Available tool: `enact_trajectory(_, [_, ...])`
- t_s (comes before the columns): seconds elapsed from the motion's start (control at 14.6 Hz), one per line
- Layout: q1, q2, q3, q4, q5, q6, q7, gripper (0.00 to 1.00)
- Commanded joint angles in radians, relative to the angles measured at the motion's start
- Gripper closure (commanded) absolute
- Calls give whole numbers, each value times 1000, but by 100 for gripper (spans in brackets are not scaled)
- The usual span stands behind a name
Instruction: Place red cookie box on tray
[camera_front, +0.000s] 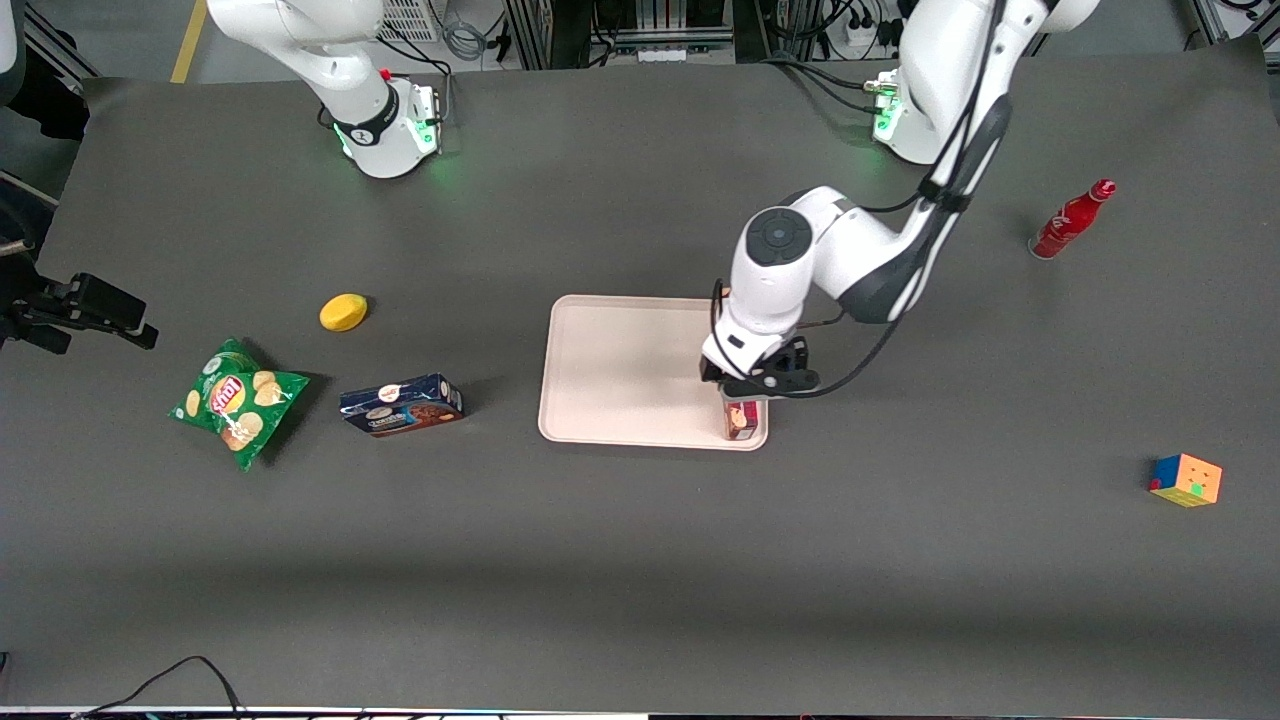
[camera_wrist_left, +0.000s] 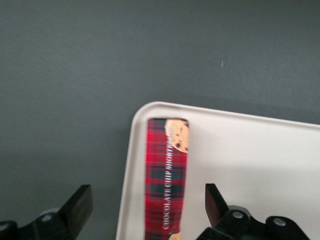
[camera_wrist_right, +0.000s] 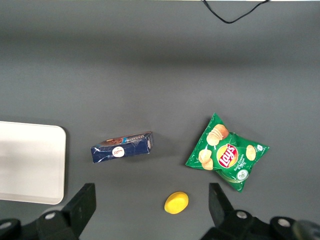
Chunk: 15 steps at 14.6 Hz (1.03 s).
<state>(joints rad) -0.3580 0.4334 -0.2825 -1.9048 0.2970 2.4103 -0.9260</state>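
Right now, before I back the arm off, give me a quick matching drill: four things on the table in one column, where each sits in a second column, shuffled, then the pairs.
Things:
1. red cookie box
2. gripper
3. blue cookie box
4. red bottle

Places:
A. on the table between the chip bag and the tray
B. directly above the red box, fingers open either side of it
C. lying on the tray along one rim, by a corner
D. toward the working arm's end of the table

Pairs: 1-C, 2-B, 3-A, 4-D
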Motion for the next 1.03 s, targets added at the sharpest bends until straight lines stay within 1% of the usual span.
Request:
enact_trajectory(0.0, [82,-149,31,16,-229,-193,320,0])
enact_trajectory(0.07, [102,-175,58,50,-264,-282,420,0])
enact_trajectory(0.21, [151,-221,95,122,-276,-451,569,0])
enact_trajectory(0.27, [166,-251,114,145,-276,-515,608,0])
enact_trajectory(0.41, [177,-324,147,161,-272,-600,621,0])
enact_trajectory(0.48, [203,-361,151,161,-271,-621,633,0])
enact_trajectory(0.69, [276,-458,166,162,-277,-683,777,0])
enact_trajectory(0.82, [289,-502,201,174,-277,-732,794,0])
enact_trajectory(0.96, [290,-530,204,222,-277,-845,800,0])
